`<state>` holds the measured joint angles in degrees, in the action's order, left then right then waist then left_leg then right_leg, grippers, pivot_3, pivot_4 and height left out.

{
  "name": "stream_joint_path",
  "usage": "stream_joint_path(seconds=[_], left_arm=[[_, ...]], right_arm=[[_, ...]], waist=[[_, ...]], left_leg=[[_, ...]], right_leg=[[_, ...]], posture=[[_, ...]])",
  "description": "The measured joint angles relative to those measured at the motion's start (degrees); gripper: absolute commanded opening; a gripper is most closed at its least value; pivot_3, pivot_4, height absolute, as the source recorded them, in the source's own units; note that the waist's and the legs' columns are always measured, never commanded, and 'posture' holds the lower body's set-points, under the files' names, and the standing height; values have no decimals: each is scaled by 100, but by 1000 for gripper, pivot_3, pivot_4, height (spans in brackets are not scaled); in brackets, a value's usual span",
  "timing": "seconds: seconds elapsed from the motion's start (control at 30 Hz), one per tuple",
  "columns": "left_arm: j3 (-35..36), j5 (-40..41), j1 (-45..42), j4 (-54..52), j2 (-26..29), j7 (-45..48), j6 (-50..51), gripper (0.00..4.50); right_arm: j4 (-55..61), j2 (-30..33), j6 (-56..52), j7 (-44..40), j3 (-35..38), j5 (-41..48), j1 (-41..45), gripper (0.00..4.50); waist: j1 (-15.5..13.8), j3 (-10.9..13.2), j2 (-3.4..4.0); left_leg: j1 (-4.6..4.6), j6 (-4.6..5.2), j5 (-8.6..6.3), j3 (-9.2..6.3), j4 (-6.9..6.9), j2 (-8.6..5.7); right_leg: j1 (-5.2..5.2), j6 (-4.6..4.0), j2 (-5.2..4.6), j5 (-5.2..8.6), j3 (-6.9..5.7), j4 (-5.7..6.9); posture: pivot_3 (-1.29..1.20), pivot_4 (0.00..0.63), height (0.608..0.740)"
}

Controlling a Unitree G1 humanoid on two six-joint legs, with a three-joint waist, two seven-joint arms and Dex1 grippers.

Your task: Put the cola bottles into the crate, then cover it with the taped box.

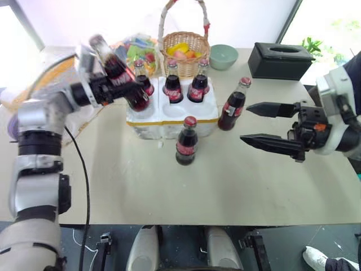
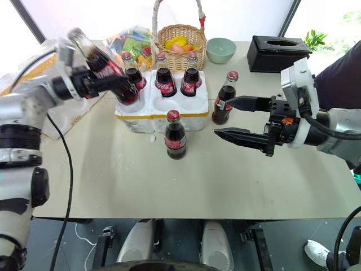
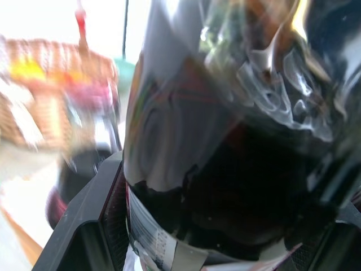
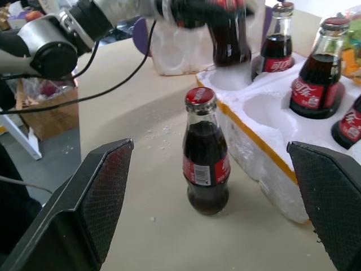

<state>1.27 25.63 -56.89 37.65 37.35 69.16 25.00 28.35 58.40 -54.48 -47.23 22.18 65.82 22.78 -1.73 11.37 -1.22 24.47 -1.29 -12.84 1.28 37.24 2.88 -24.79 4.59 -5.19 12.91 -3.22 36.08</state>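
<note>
Left gripper: jaws are clamping the body of one cola bottle, which I am carrying tilted, cap leaning back toward my left and away from the crate, base pointing down-right at the crate. The base is hanging just over the crate's near-left corner, where a well is showing empty in the right wrist view.

Crate contents: three bottles are standing upright in the far row the one at far left partly hidden behind the carried bottle. The near wells look empty as far as I can tell.

Key relation: the carried bottle's long axis is lying well off vertical, while the well opens straight up. My judgement: I need to swing the cap upright over the base before lowering, or the base may catch on the styrofoam rim.

Right gripper: jaws are standing wide apart, holding nothing, pointing level across the table toward my left. Two bottles are waiting upright on the table: one in front of the crate and one at its right end. Both lie nearer my right arm; the one by the crate's right end is sitting just ahead of the upper jaw tip, its long axis vertical, so a level side approach should suit it.

Taped box: a white styrofoam piece is showing beyond the crate in the right wrist view; I cannot tell for certain that it is the box.
</note>
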Motion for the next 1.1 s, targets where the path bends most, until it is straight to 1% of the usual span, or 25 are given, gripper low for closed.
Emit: stream_joint_path(seconds=[0.13, 0.33, 0.4, 0.43, 0.47, 0.57, 0.67, 0.8, 0.93, 1.0, 1.03, 1.07, 1.1], left_arm=[[-427, -680, -32, 581, -305, 185, -774, 2833], [-521, -1266, -33, 753, -454, 202, -1593, 2833], [-517, -1378, -31, 786, -502, 161, -1797, 3883], [-504, -1393, -31, 787, -509, 153, -1862, 4254], [-495, -1397, -24, 787, -510, 137, -1916, 4464], [-411, -1376, -2, 777, -497, 84, -1910, 4464], [-190, -1184, 148, 517, -372, 139, -1565, 4464], [350, -520, 439, -539, 226, 309, -476, 4464], [971, 481, 853, -1998, 1000, 623, 915, 4464], [1235, 1046, 1427, -2862, 1439, 817, 1602, 4464], [1370, 1299, 1853, -3389, 1649, 887, 1883, 4464], [1436, 1506, 2304, -3930, 1824, 962, 2091, 4464], [1444, 1632, 2661, -4390, 1883, 1007, 2192, 4464]], right_arm=[[80, -152, -2, 273, -64, 64, -94, 4500], [73, -395, 143, 463, -303, -186, -225, 4500], [71, -462, 287, 454, -436, -414, -265, 4500], [67, -474, 361, 444, -511, -535, -285, 4500], [67, -481, 442, 409, -576, -665, -317, 4500], [65, -492, 663, 297, -749, -1027, -449, 4500], [66, -492, 914, 207, -897, -1416, -624, 4500], [56, -590, 1152, 124, -1136, -1842, -944, 4500], [52, -828, 1287, 127, -1343, -2075, -1112, 4500], [30, -953, 1457, 128, -1545, -2333, -1142, 4500], [-1, -1084, 1533, 137, -1658, -2440, -1117, 4500], [-55, -1230, 1586, 142, -1781, -2510, -1095, 4500], [-115, -1347, 1618, 142, -1926, -2576, -1052, 4500]], waist=[[-14, 1, -1], [-43, 0, 0], [-54, -3, 2], [-54, -4, 4], [-52, -5, 3], [-46, -5, 3], [-30, -4, 2], [51, -3, 2], [127, -4, 5], [154, -4, 5], [189, -4, 5], [217, -4, 6], [217, -4, 7]], left_leg=[[2, 0, 0, 0, 0, 2], [-1, 0, 0, -1, 10, 3], [-6, 0, 0, -1, 13, 3], [-6, 0, 0, -2, 16, 3], [-6, 0, 0, -2, 18, 3], [-6, 0, 0, -2, 19, 3], [-4, 0, 0, -3, 16, 5], [-4, 0, 0, -5, 7, 9], [-10, 0, 0, -6, 5, 10], [-15, 0, 0, -6, 2, 11], [-16, 0, 0, -5, -2, 14], [-17, 0, 0, -5, -3, 14], [-18, -1, 0, -5, -3, 13]], right_leg=[[-2, 0, 2, 0, 0, 0], [2, -3, 2, -1, 3, 3], [9, -4, 1, 0, 3, 3], [10, -5, 1, 0, 4, 3], [12, -5, 1, 0, 4, 3], [11, -5, 1, 0, 4, 3], [9, -2, 4, -1, 4, 4], [4, -1, 9, -1, 4, 7], [7, -1, 9, 0, 5, 7], [8, -2, 9, 1, 7, 7], [8, -11, 10, 6, 7, 4], [10, -19, 9, 11, 8, 4], [10, -22, 9, 13, 9, 6]], posture=[[0, 150, 740], [0, 150, 740], [0, 150, 740], [0, 150, 740], [0, 150, 740], [0, 150, 740], [0, 150, 740], [0, 150, 740], [0, 150, 740], [0, 150, 740], [0, 150, 740], [0, 150, 740], [0, 150, 740]])
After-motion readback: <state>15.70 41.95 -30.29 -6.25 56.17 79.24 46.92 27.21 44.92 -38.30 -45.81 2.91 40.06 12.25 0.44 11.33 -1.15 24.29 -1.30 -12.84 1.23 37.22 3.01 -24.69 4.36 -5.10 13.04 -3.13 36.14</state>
